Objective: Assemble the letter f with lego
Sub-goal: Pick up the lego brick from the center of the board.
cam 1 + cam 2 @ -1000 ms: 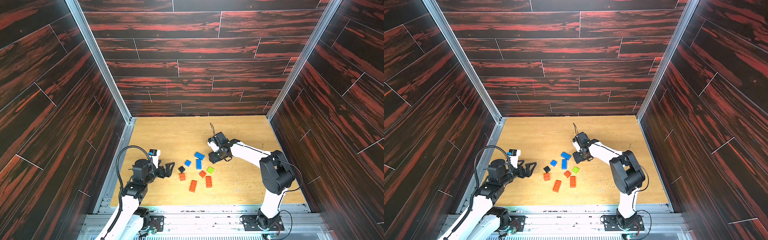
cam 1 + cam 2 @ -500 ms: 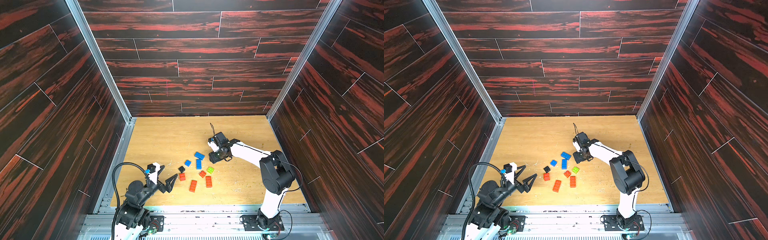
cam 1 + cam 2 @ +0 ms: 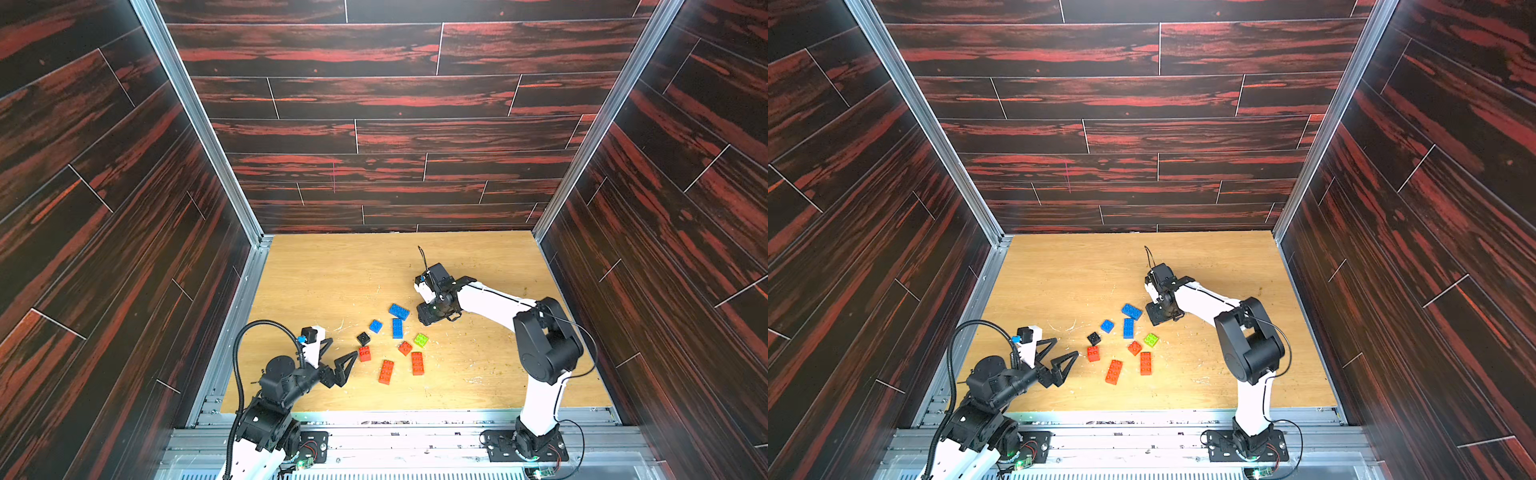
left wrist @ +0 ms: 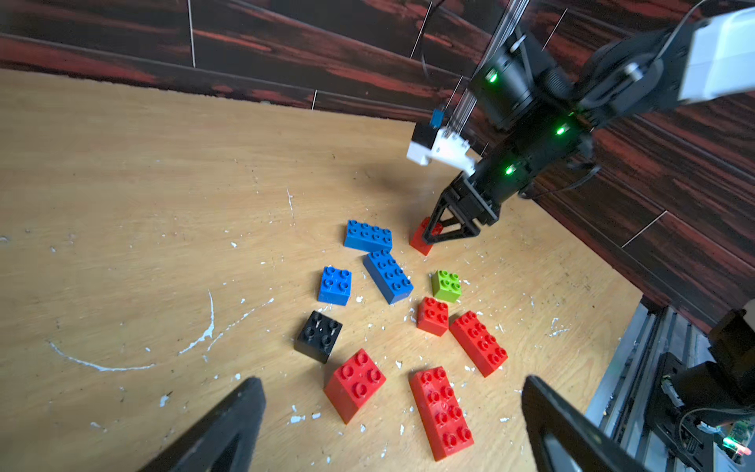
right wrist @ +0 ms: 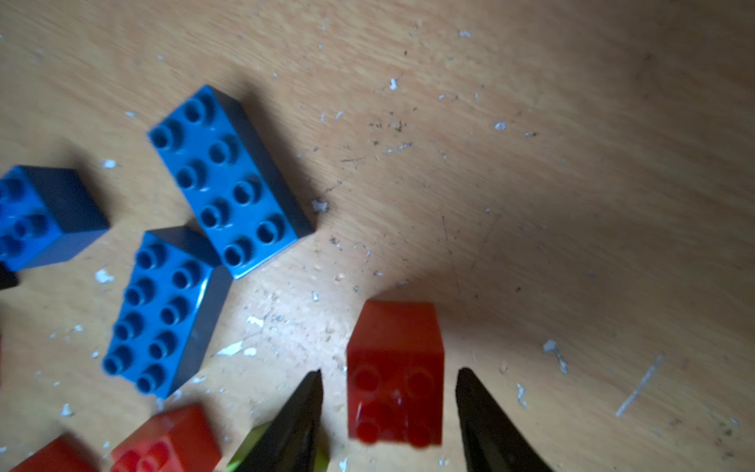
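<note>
The right pincer (image 5: 388, 378) stands released astride a red square brick (image 5: 394, 367) that sits flat on the desk (image 5: 572, 163). In the right wrist view a sliver of bare wood shows between each black fingertip (image 5: 304, 412) and the brick's sides, so nothing is clamped. The brick lies in the pincer's shadow, dim, its studs blurred. In both top views it is hidden under the pincer's body. The left wrist view shows much of it, on both sides of a finger.

The rest of the lego lies loose near the front middle of the desk. A long blue brick (image 3: 399, 311) sits just beside a second long blue brick (image 3: 397, 328), end to side; whether they touch I cannot tell. A blue square brick (image 3: 375, 326) and a black brick (image 3: 363, 338) lie toward the left arm, a green brick (image 3: 420, 340) and a middle red brick (image 3: 405, 347) nearer the right. Closest to the front edge are a long red brick (image 3: 386, 371) and a second long red brick (image 3: 417, 363). The right wrist view cuts the blue square brick off at its edge, shows the black brick as a mere sliver, and hides most of the green brick behind a finger.

The left pincer (image 3: 343, 349) is spread wide and grasps nothing, held well above the desk, clear of an outer red brick (image 3: 365, 354) that one fingertip seems to near from above. In the left wrist view only its two finger ends show, cut off by the picture's edge, with that brick ahead of the gap.
</note>
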